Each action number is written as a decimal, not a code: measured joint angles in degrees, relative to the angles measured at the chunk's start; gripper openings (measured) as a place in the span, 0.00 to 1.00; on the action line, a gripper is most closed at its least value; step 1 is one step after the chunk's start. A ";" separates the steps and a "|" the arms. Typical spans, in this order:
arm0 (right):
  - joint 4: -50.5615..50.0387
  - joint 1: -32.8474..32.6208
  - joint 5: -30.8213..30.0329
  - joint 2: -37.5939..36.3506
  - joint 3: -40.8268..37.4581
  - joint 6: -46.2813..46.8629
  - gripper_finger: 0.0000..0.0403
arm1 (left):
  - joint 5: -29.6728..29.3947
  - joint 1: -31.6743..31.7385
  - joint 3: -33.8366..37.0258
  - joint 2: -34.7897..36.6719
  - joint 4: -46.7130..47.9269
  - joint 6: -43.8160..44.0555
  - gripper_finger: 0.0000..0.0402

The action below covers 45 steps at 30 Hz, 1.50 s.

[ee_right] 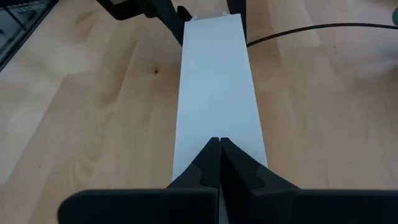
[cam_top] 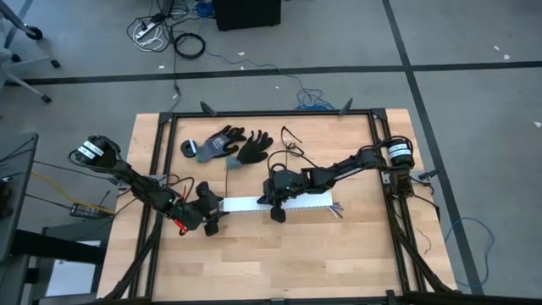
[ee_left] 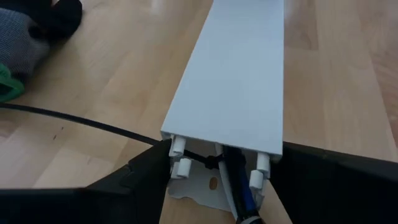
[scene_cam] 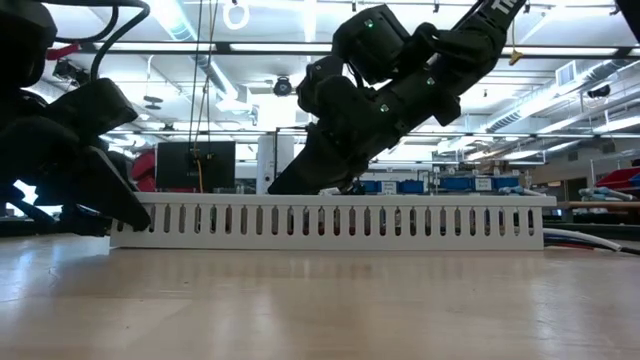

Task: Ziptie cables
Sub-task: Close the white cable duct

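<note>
1. The cables (ee_left: 239, 186) — thin flexible wires, of which a blue and a black one show — lie inside the long white slotted plastic duct (cam_top: 279, 203) at mid-surface; their tips peek out of its right end in the high view, and they show at its open left end in the left wrist view.
2. The left gripper (ee_left: 217, 180) straddles the duct's left end, jaws apart, 1 on each side wall. Whether they press the walls I cannot tell.
3. The right gripper (ee_right: 219, 146) sits on the duct's flat white cover (ee_right: 214, 87), jaws together, tips touching the lid.
4. To do this step well, I judge the left jaws should brace the duct squarely so it cannot slide — the right tips then press straight down.
5. Keep the wires clear of the jaws; pinching them at the open end looks the main risk.
6. The grey and black gloves (cam_top: 229, 146) on the wooden surface (cam_top: 339, 254) lie side by side.
</note>
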<state>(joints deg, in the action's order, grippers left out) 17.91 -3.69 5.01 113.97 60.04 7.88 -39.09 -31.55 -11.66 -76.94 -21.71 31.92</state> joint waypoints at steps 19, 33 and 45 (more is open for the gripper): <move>1.84 2.78 11.48 0.33 -0.01 -3.49 0.00 | -0.31 0.07 0.00 0.08 -0.04 -7.36 0.62; 0.72 2.94 11.48 0.31 0.01 -2.97 0.00 | 0.01 0.11 -0.12 0.19 5.22 -5.77 0.74; 7.57 2.83 10.20 0.31 -0.23 -3.48 0.00 | -0.31 0.11 0.00 0.13 5.64 -5.79 0.74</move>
<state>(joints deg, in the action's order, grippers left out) 25.48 -0.86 15.21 114.28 59.81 4.40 -39.40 -31.44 -11.66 -76.82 -16.08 26.13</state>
